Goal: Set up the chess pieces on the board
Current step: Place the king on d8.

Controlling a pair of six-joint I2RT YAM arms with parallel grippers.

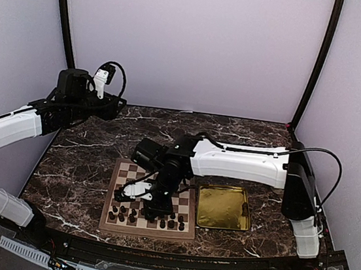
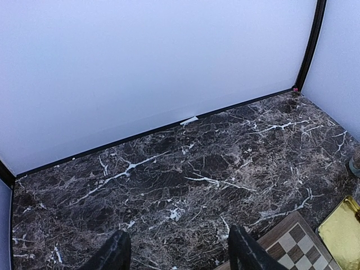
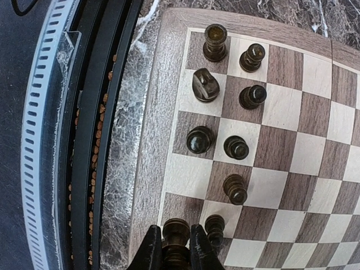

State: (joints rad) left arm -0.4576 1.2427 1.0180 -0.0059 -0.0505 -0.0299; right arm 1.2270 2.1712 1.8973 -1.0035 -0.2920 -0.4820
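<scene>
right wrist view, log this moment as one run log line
right hand: shut on chess piece at board near-edge row | left hand: open, empty, above table

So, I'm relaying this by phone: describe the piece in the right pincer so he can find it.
Take the board's near edge. From its left corner the outer row runs three pieces, one bare square, then the piece. It alone sits pinched in the right pincer; the others stand free.

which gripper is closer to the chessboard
Right. The right gripper sits low over the chessboard, shut on a chess piece; the left gripper is raised over the marble table, off the chessboard's far left corner.
</scene>
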